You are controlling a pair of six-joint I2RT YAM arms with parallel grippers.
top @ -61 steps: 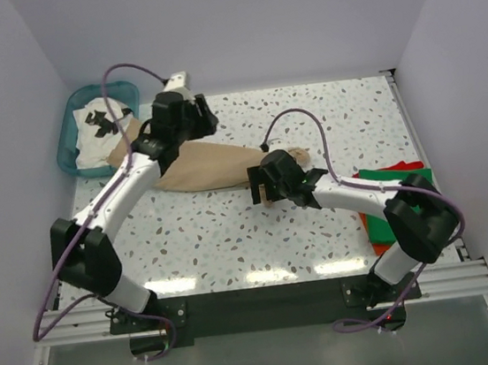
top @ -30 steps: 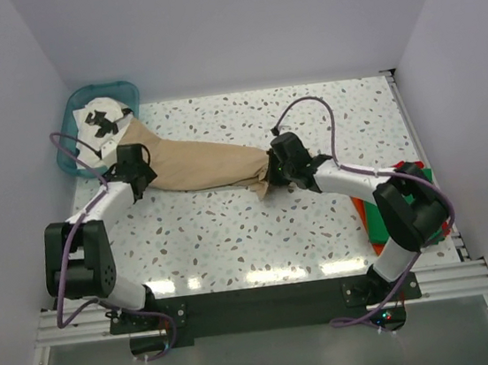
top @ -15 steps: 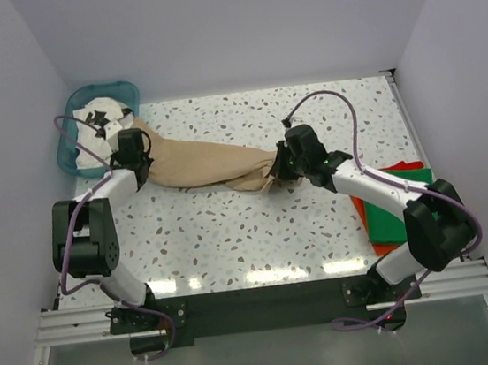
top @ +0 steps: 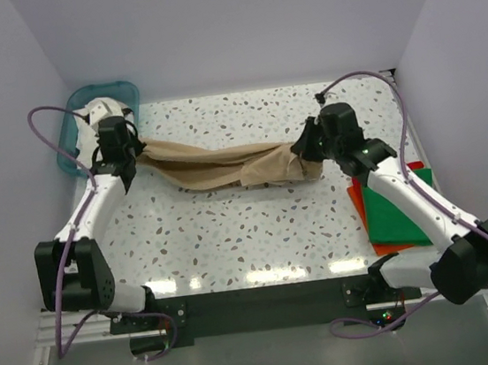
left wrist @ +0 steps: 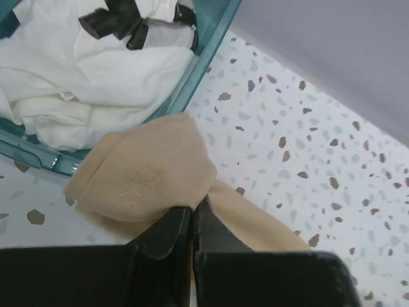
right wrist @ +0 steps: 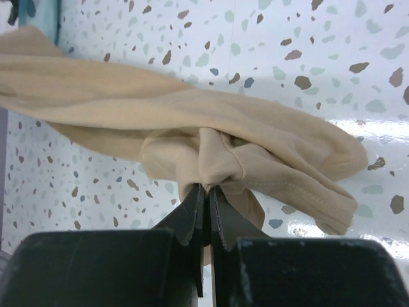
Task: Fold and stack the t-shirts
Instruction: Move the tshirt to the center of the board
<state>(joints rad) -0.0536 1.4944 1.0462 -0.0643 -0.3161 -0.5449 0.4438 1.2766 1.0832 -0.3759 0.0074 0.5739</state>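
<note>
Seen from above, the tan t-shirt (top: 215, 164) stretches as a bunched rope across the table (top: 233, 237). The left pincer (top: 130, 152) grips its left end beside the teal basket (top: 68, 142), and the right pincer (top: 304, 153) grips its right end. The green t-shirt (top: 399, 212) lies on the red-orange t-shirt (top: 358, 200) at the table's right edge.

In the left wrist view, the left pincer (left wrist: 192, 214) is clamped on a tan fold (left wrist: 147, 176), and the white t-shirt (left wrist: 83, 70) fills the basket (left wrist: 214, 35).

In the right wrist view, the right pincer (right wrist: 206, 192) pinches gathered tan cloth (right wrist: 128, 96).
</note>
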